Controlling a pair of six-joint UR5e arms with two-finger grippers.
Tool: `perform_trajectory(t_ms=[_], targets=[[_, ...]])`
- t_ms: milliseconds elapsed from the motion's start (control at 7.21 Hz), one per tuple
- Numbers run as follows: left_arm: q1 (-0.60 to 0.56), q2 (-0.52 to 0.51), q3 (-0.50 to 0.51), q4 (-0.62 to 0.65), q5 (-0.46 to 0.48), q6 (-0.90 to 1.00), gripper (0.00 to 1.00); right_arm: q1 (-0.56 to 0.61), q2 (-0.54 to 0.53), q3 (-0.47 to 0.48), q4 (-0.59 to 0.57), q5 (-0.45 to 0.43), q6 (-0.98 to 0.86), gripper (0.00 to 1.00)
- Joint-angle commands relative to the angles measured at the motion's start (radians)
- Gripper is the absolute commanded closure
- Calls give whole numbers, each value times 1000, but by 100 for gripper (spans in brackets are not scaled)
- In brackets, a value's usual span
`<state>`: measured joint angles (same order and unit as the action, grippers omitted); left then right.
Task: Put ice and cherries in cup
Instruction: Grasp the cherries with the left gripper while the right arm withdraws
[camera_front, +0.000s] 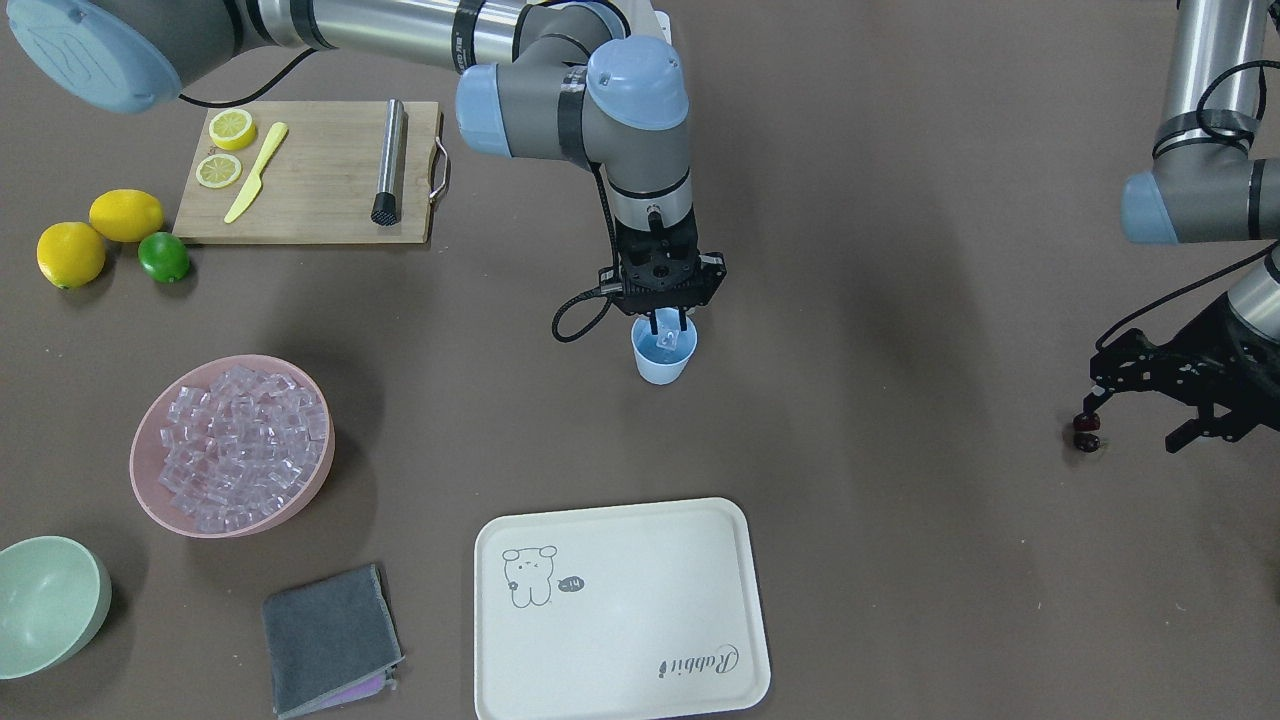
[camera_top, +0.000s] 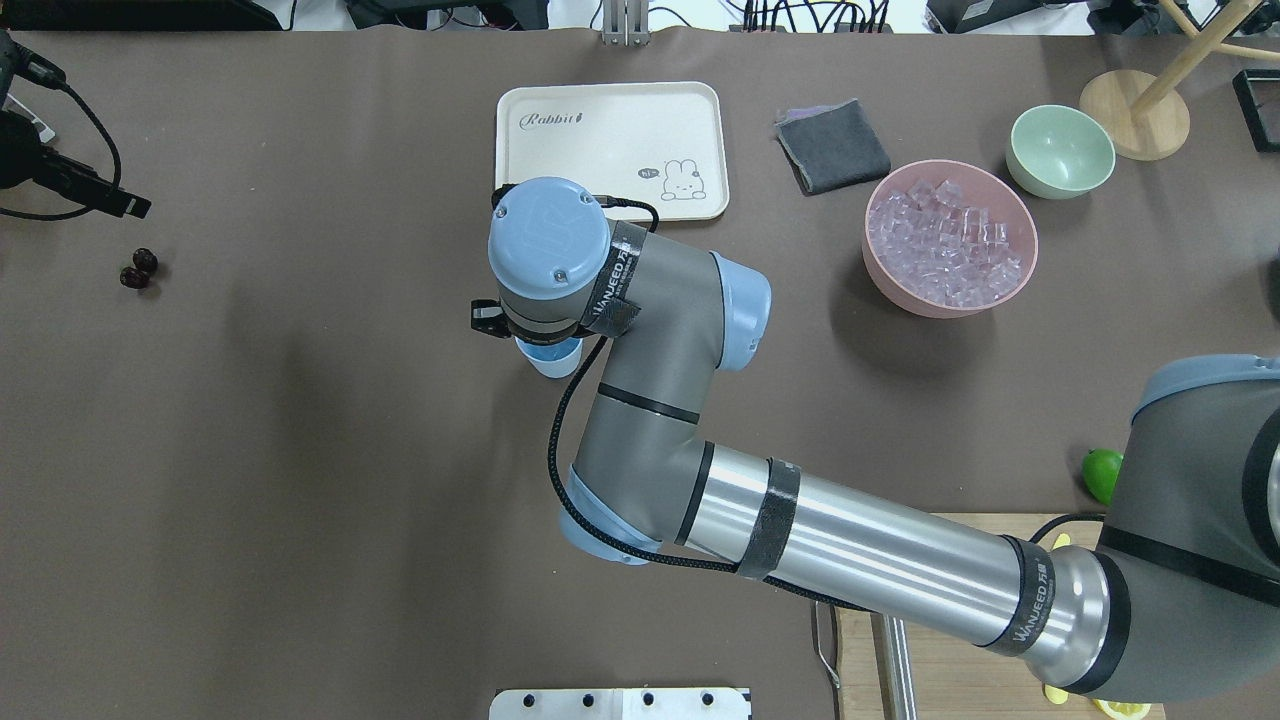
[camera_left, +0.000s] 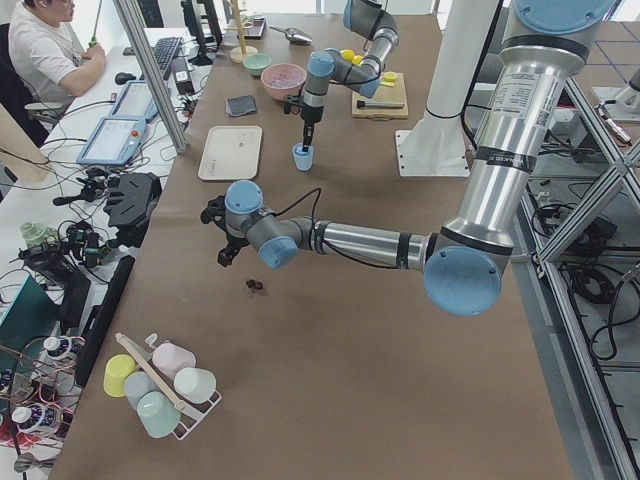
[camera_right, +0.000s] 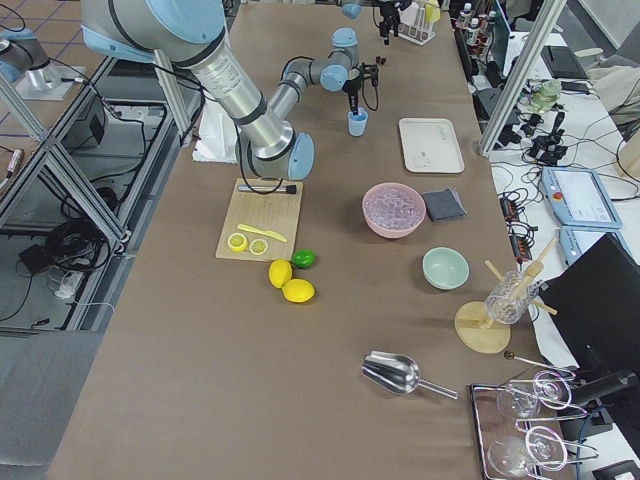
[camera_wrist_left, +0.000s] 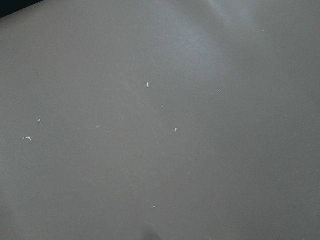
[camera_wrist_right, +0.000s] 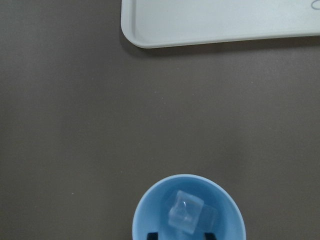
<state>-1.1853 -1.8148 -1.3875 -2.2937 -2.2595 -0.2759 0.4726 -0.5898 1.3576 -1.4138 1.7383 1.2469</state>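
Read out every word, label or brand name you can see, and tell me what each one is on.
"Rabbit": on the cream tray.
"hi~": small bubble beside the tray's rabbit drawing, barely legible.
"WANJEED": on the black strap around the right arm; the characters after it are too small to read.

1. Cream tray (camera_front: 620, 610) with a rabbit print, at the edge across from the robot.
2. Toward the right end from it: folded grey cloth (camera_front: 330, 625), pink bowl (camera_front: 143, 475), green bowl (camera_front: 45, 605).
3. Wooden board (camera_front: 310, 200) near the robot's edge, bearing two lemon slices (camera_front: 231, 129), yellow knife (camera_front: 255, 172), metal rod (camera_front: 389, 160).
4. Two lemons (camera_front: 126, 215) and a lime (camera_front: 163, 257) just beside the board.
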Motion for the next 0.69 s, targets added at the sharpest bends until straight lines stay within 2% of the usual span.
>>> perform_trajectory(t_ms=[0, 139, 278, 416, 555], targets=[[6, 8, 30, -3, 1, -2, 2, 29, -5, 15, -4, -10, -3, 1], [15, 9, 48, -3, 2, 1, 2, 78, -10, 62, -16, 30, -6, 1], [30, 9, 71, -3, 2, 0, 2, 140, -46, 134, -63, 125, -7, 1], [47, 11, 94, -3, 3, 1, 2, 174, -133, 228, -77, 138, -20, 1], [52, 11, 117, -13, 3, 1, 2, 252, -222, 303, -94, 205, -129, 1]])
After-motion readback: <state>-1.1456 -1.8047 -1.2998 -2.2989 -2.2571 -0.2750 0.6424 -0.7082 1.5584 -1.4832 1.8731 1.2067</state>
